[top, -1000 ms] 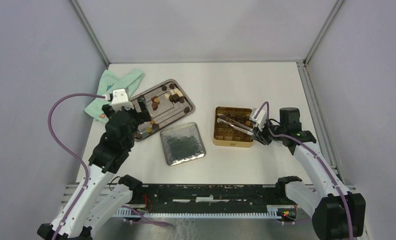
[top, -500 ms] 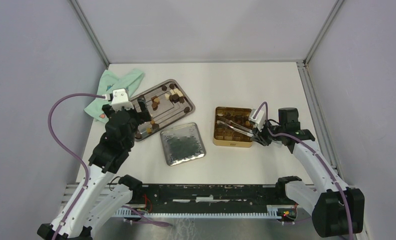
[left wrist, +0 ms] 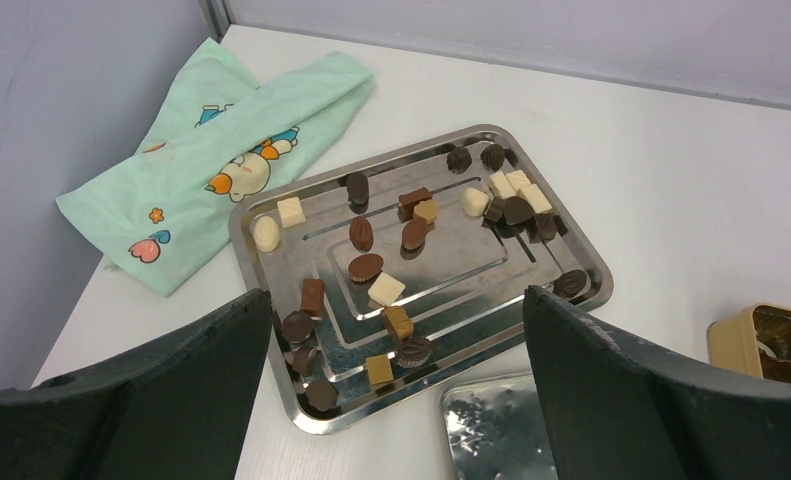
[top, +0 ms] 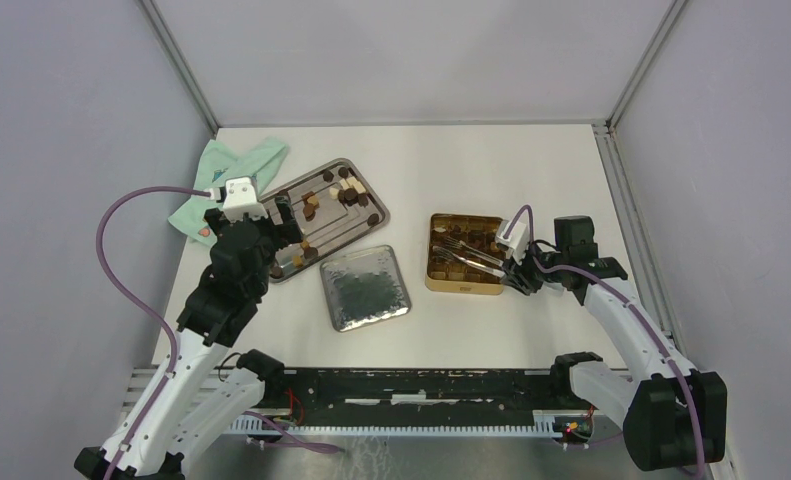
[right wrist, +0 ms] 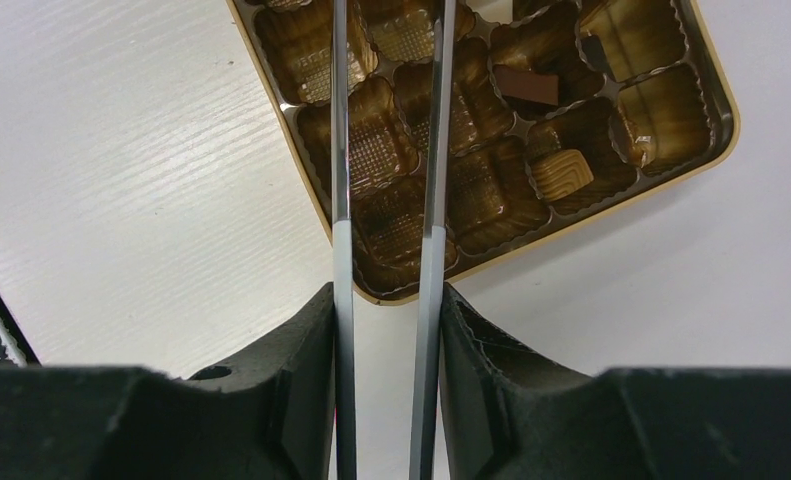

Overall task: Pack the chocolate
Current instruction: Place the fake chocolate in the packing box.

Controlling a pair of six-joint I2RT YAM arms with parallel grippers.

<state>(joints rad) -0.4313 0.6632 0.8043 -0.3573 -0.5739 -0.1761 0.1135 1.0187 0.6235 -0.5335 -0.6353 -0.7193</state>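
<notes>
Lying loose on a shallow steel tray (left wrist: pixel 461 265) at the far left of the tabletop (top: pixel 471 170), most of the chocolate (left wrist: pixel 363 233) is a scatter of small pieces in dark brown, lighter brown and cream-white; some are squared blocks, some ovals, some fluted cups; they sit singly across the tray's stepped floor, with a tighter cluster near its far right corner; a few more pieces sit in the gold tin (top: pixel 461 288) on the right of the tabletop, among them a flat dark rectangle (right wrist: pixel 526 85) and a ridged caramel-coloured block (right wrist: pixel 561 172), each in its own cup of the brown moulded liner (right wrist: pixel 391 150); the left hand (left wrist: pixel 396 310) hangs above the tray with its fingers spread wide, holding nothing; the right hand (right wrist: pixel 386 300) is clamped on a pair of metal tweezers (right wrist: pixel 340 150), whose two thin blades reach out over the tin with a gap between them; whether the tips carry a piece I cannot tell; a mint-green cloth (left wrist: pixel 221 150) printed with a cartoon figure lies crumpled beside the tray near the far left corner; a second, dimpled steel tray (top: pixel 366 288) lies between the first tray and the tin; the tabletop is white with a faint grain; pale grey walls (top: pixel 401 50) close it in on three sides, with metal rails (top: pixel 178 65) at the corners
</notes>
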